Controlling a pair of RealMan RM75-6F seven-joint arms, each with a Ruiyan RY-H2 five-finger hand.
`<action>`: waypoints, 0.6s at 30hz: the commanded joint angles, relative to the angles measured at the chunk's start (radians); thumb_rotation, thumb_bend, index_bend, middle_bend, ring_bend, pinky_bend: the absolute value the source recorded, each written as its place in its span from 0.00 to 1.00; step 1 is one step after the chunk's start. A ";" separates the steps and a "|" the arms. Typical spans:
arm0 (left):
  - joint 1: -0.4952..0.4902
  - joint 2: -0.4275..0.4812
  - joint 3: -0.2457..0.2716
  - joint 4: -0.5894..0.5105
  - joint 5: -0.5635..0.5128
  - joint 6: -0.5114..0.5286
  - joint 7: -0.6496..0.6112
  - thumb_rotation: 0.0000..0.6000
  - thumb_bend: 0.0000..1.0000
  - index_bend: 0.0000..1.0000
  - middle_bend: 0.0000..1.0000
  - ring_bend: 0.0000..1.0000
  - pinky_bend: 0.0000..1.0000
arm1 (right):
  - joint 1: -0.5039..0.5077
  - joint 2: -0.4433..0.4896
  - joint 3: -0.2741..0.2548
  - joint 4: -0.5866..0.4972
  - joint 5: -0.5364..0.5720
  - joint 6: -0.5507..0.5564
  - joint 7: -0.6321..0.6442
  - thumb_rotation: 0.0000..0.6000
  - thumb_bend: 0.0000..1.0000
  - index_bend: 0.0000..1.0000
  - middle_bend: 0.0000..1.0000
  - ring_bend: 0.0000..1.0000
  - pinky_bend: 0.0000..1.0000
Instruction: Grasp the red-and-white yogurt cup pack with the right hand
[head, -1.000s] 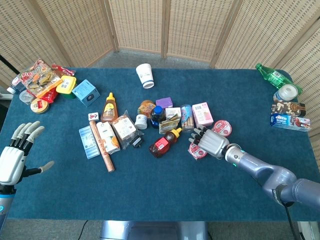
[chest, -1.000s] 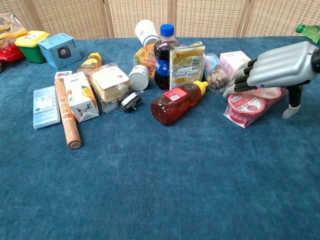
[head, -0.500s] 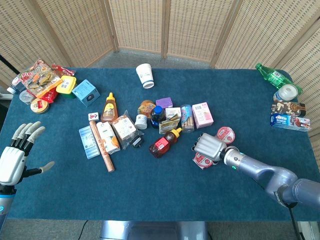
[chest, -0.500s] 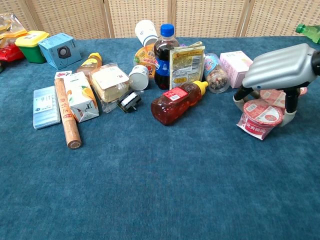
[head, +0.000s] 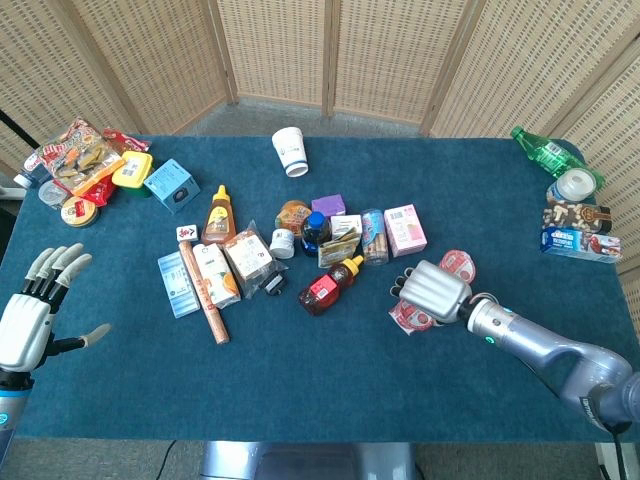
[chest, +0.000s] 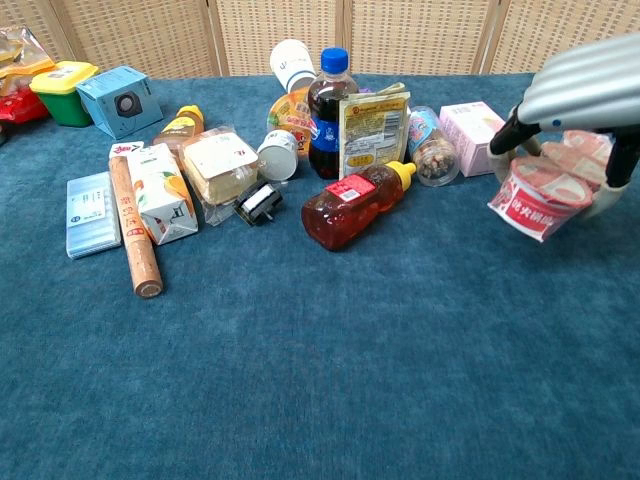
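Note:
My right hand (head: 434, 291) (chest: 583, 83) grips the red-and-white yogurt cup pack (chest: 543, 196) (head: 408, 318) from above, with fingers down both sides. In the chest view the pack hangs tilted above the blue cloth at the right edge. One cup of the pack (head: 458, 264) shows behind the hand in the head view. My left hand (head: 33, 310) stays at the table's near left corner, fingers spread, holding nothing.
A cluster sits left of the pack: red syrup bottle (chest: 352, 204), pink box (chest: 472, 124), cola bottle (chest: 330, 101), snack jar (chest: 430, 147), juice carton (chest: 166, 206), rolling stick (chest: 131, 228). A green bottle (head: 541, 151) and boxes (head: 580, 242) line the right edge.
The right hand closed around the yogurt pack and lifted it off the cloth, drawing it slightly to the right. The left hand stayed put.

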 joint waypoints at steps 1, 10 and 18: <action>0.000 0.000 0.000 0.000 0.000 0.000 0.000 1.00 0.08 0.11 0.00 0.00 0.00 | -0.014 0.031 0.011 -0.029 0.005 0.022 -0.021 1.00 0.18 0.63 0.89 0.60 0.84; -0.001 0.001 0.001 -0.001 0.001 -0.001 -0.001 1.00 0.08 0.11 0.00 0.00 0.00 | -0.043 0.111 0.035 -0.105 0.005 0.070 -0.062 1.00 0.18 0.63 0.89 0.60 0.84; -0.002 0.001 0.003 -0.004 0.003 -0.004 -0.003 1.00 0.08 0.11 0.00 0.00 0.00 | -0.065 0.183 0.058 -0.169 0.004 0.094 -0.110 1.00 0.18 0.63 0.89 0.60 0.85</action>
